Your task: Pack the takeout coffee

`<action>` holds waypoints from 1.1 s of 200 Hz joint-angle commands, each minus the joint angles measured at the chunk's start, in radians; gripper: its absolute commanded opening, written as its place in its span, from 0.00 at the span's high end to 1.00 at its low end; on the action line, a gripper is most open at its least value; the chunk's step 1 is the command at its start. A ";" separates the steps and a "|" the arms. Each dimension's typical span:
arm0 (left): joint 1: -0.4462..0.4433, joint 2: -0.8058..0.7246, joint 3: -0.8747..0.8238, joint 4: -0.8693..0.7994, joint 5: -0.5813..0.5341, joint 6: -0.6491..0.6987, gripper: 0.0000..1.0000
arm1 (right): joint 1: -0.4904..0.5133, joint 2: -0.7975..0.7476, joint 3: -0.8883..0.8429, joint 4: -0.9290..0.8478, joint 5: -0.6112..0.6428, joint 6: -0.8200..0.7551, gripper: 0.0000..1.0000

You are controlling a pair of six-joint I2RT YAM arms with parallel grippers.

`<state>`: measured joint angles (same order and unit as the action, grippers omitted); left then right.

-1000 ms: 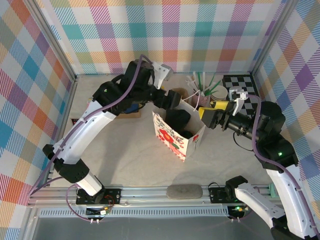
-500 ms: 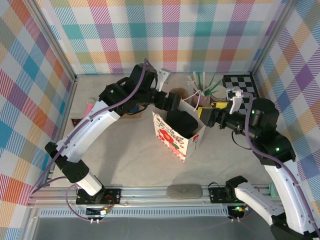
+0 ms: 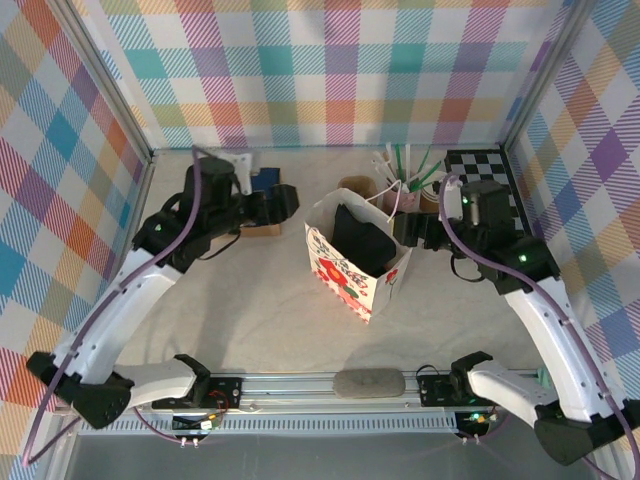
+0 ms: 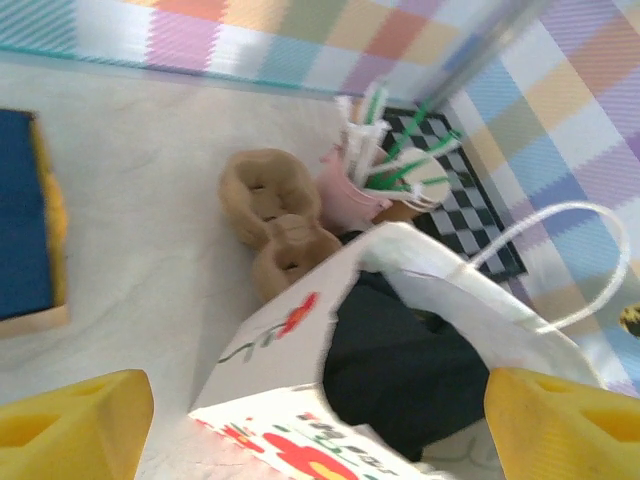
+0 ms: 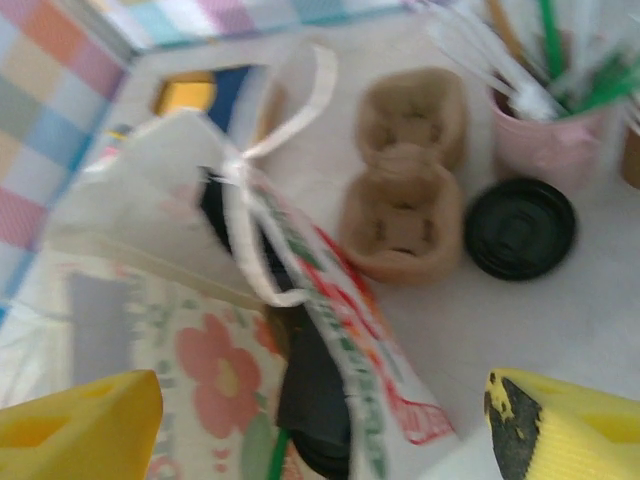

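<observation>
Your left gripper (image 4: pixel 320 422) is spread wide and empty, yellow fingers at the lower corners of the left wrist view, facing the flowered paper bag (image 4: pixel 300 340); your right gripper (image 5: pixel 320 425) is likewise spread, holding nothing; the kraft cup (image 4: pixel 403 211) stands open-topped upper right of centre, just beside the pink cup of straws (image 4: pixel 345 195); the black lid (image 5: pixel 520 228) lies flat on the table, right of centre, next to the pulp carrier (image 5: pixel 405 180).
</observation>
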<state>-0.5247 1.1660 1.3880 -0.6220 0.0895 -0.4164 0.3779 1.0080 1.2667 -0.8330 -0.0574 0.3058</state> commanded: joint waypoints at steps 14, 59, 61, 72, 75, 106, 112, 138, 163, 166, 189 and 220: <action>0.080 -0.096 -0.172 0.090 -0.017 -0.161 0.14 | -0.071 0.082 0.048 -0.113 0.279 0.072 0.17; 0.053 -0.155 -0.451 0.224 0.006 -0.276 0.20 | -0.102 0.138 -0.053 -0.048 0.236 0.068 0.22; 0.047 -0.156 -0.458 0.225 0.002 -0.276 0.20 | -0.102 0.141 -0.059 -0.040 0.227 0.064 0.22; 0.014 -0.162 -0.473 0.219 -0.031 -0.266 0.20 | -0.100 0.157 -0.090 -0.015 0.182 0.052 0.24; 0.006 -0.162 -0.475 0.216 -0.041 -0.263 0.20 | -0.101 0.161 -0.096 -0.010 0.169 0.049 0.25; -0.012 -0.169 -0.493 0.219 -0.073 -0.237 0.20 | -0.076 0.192 -0.170 0.055 0.103 0.053 0.28; -0.012 -0.166 -0.495 0.219 -0.077 -0.237 0.20 | -0.065 0.201 -0.179 0.066 0.099 0.053 0.28; -0.012 -0.153 -0.512 0.254 -0.060 -0.240 0.20 | -0.023 0.245 -0.206 0.102 0.094 0.067 0.29; -0.012 -0.137 -0.540 0.295 -0.040 -0.262 0.20 | 0.011 0.279 -0.220 0.128 0.089 0.076 0.30; -0.013 -0.135 -0.543 0.298 -0.040 -0.264 0.20 | 0.015 0.282 -0.221 0.131 0.087 0.077 0.30; -0.013 -0.119 -0.568 0.335 -0.034 -0.275 0.20 | 0.051 0.293 -0.238 0.157 0.080 0.087 0.31; -0.014 -0.075 -0.568 0.403 -0.023 -0.280 0.21 | 0.099 0.306 -0.257 0.183 0.079 0.107 0.31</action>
<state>-0.5346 1.0637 0.8253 -0.3046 0.0467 -0.6815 0.4473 1.2980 1.0279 -0.6899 0.0402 0.3843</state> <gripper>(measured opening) 0.791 0.688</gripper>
